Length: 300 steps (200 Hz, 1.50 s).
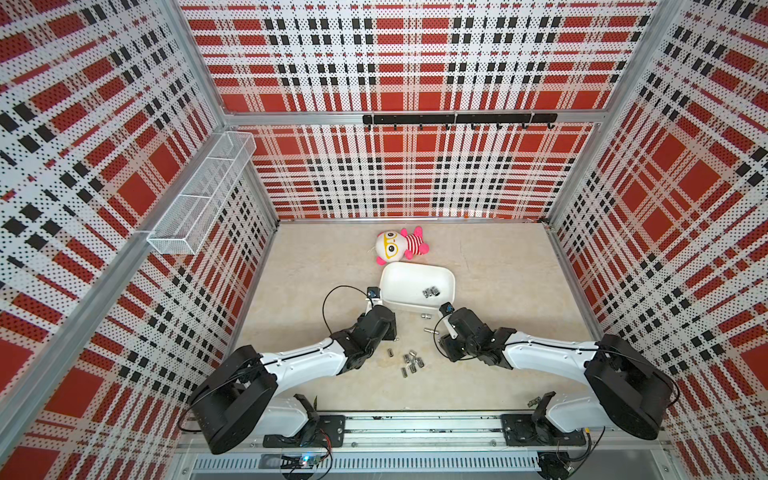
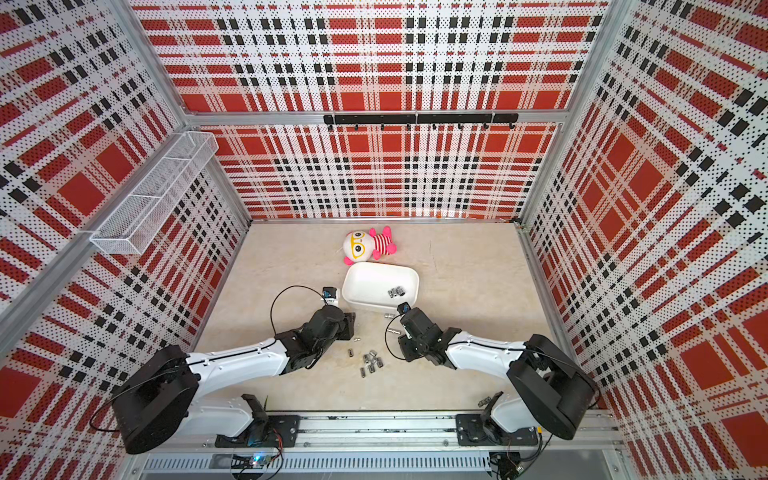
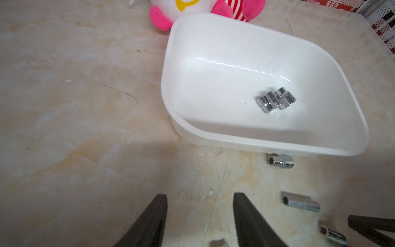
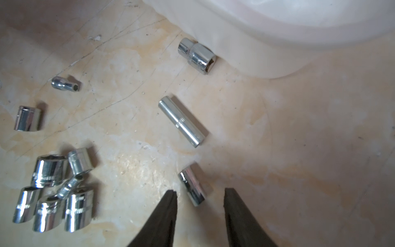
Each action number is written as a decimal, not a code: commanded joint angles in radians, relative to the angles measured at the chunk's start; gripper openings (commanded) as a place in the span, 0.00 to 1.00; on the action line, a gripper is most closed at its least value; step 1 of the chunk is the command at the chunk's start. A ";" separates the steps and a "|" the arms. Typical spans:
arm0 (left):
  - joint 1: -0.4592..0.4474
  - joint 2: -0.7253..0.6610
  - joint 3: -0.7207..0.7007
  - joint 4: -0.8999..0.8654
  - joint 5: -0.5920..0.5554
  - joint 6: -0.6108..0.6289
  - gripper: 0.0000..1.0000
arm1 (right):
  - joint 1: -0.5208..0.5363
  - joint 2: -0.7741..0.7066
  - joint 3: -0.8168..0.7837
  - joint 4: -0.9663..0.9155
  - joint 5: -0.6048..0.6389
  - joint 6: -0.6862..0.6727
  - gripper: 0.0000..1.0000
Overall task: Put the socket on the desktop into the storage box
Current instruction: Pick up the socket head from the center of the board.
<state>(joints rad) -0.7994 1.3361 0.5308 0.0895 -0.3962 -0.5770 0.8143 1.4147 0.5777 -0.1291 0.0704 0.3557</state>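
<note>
The white storage box (image 1: 401,282) (image 2: 365,282) (image 3: 213,81) stands mid-desktop with a small cluster of chrome sockets (image 1: 431,291) (image 3: 275,99) inside. Several more sockets (image 1: 411,362) (image 4: 53,192) lie heaped on the beige desktop (image 1: 498,291) between my arms. A stepped socket (image 3: 280,161) (image 4: 196,55) rests against the box wall, and a long one (image 3: 300,203) (image 4: 181,120) lies nearer. My right gripper (image 4: 201,191) is open, low over the desktop, with a short socket (image 4: 193,185) lying just past its tips, untouched. Near the box's front left corner, my left gripper (image 3: 199,195) is open and holds nothing.
A pink and white plush doll (image 1: 399,245) (image 2: 368,245) lies just behind the box. A white wire basket (image 1: 203,195) hangs on the left wall and a black hook rail (image 1: 457,119) on the back wall. Aluminium rails edge the desktop.
</note>
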 commanded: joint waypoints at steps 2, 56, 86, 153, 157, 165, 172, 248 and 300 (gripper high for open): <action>-0.003 0.004 0.013 0.007 0.006 0.005 0.55 | 0.006 0.026 0.025 0.012 0.015 -0.009 0.42; -0.004 0.007 0.014 0.007 0.007 0.005 0.55 | 0.008 0.076 0.048 -0.002 0.022 -0.012 0.40; -0.004 0.008 0.014 0.007 0.008 0.006 0.55 | 0.008 0.090 0.053 -0.007 0.023 -0.011 0.37; -0.006 0.008 0.015 0.007 0.007 0.006 0.55 | 0.018 0.088 0.051 -0.010 0.019 -0.006 0.32; -0.006 0.007 0.015 0.007 0.007 0.006 0.55 | 0.020 0.087 0.053 -0.012 0.023 -0.005 0.32; -0.006 0.006 0.016 0.007 0.007 0.006 0.55 | 0.024 0.086 0.053 -0.018 0.033 -0.005 0.31; -0.006 0.006 0.015 0.007 0.008 0.005 0.55 | 0.027 0.083 0.053 -0.021 0.041 -0.004 0.31; -0.006 0.005 0.015 0.007 0.007 0.006 0.55 | 0.054 0.110 0.066 -0.046 0.088 0.011 0.25; -0.006 0.005 0.014 0.007 0.002 0.006 0.55 | 0.068 0.076 0.059 -0.053 0.115 0.017 0.16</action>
<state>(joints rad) -0.7998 1.3365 0.5308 0.0895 -0.3958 -0.5770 0.8707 1.5089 0.6369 -0.1528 0.1612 0.3614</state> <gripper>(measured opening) 0.554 0.182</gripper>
